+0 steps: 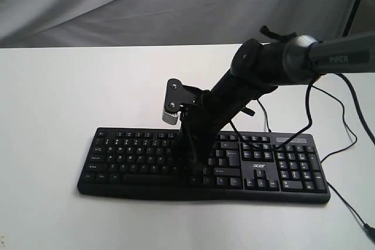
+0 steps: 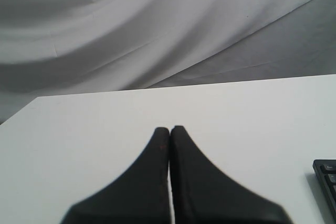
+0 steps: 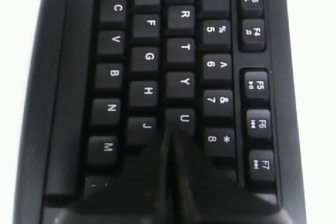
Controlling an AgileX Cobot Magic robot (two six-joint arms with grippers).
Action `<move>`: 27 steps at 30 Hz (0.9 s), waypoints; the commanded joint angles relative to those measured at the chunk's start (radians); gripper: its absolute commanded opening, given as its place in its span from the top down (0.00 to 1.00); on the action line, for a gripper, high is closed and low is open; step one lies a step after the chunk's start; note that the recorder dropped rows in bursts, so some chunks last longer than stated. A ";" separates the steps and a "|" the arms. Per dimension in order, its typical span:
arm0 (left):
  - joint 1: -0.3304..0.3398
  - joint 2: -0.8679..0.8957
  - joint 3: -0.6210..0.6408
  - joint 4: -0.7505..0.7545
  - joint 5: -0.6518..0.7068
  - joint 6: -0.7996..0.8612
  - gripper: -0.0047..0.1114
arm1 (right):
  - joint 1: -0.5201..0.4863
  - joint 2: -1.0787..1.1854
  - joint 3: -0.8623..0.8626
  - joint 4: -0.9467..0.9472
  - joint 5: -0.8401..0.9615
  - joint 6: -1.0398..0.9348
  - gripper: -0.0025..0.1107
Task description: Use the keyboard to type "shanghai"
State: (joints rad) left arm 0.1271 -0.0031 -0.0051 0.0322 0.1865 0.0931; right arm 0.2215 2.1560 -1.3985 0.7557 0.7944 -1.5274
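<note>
The black keyboard (image 1: 135, 151) lies on the white table (image 1: 70, 86), near its front, number pad and "acer" logo to the right. My right gripper (image 1: 195, 170) reaches down from the right onto the middle of the letter keys. In the right wrist view this gripper (image 3: 170, 132) is shut with nothing in it. Its tips sit at the edge of the U key (image 3: 182, 118), between J and 8, and hide the keys beneath. My left gripper (image 2: 169, 128) is shut and empty over bare table, with one corner of the keyboard (image 2: 326, 174) off to its side.
Thin black cables (image 1: 347, 144) trail over the table to the right of the keyboard and behind it. A grey cloth backdrop (image 1: 117, 4) hangs behind the table. A dark stand leg (image 1: 354, 1) shows at the top right.
</note>
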 commanded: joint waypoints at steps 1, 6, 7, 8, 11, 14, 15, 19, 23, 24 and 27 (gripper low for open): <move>-0.004 0.003 0.005 -0.001 -0.006 -0.003 0.95 | -0.003 0.013 0.005 -0.006 -0.006 -0.006 0.98; -0.004 0.003 0.005 -0.001 -0.006 -0.003 0.95 | -0.003 -0.014 0.005 -0.013 -0.001 -0.008 0.98; -0.004 0.003 0.005 -0.001 -0.006 -0.003 0.95 | -0.001 -0.035 0.005 -0.010 0.001 -0.004 0.98; -0.004 0.003 0.005 -0.001 -0.006 -0.003 0.95 | -0.001 -0.056 0.005 -0.006 0.001 0.004 0.98; -0.004 0.003 0.005 -0.001 -0.006 -0.003 0.95 | -0.001 -0.122 0.005 -0.004 0.001 0.052 0.98; -0.004 0.003 0.005 -0.001 -0.006 -0.003 0.95 | -0.001 -0.177 0.005 0.068 -0.024 0.057 0.98; -0.004 0.003 0.005 -0.001 -0.006 -0.003 0.95 | -0.001 -0.197 0.005 0.086 -0.050 0.057 0.98; -0.004 0.003 0.005 -0.001 -0.006 -0.003 0.95 | -0.001 -0.271 0.005 0.146 -0.120 0.085 0.98; -0.004 0.003 0.005 -0.001 -0.006 -0.003 0.95 | -0.001 -0.387 0.005 0.146 -0.139 0.149 0.98; -0.004 0.003 0.005 -0.001 -0.006 -0.003 0.95 | -0.001 -0.414 0.005 0.144 -0.139 0.149 0.98; -0.004 0.003 0.005 -0.001 -0.006 -0.003 0.95 | -0.001 -0.514 0.005 0.144 -0.139 0.153 0.98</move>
State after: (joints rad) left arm 0.1271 -0.0031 -0.0051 0.0322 0.1865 0.0931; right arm 0.2215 1.7123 -1.3976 0.8864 0.6582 -1.3846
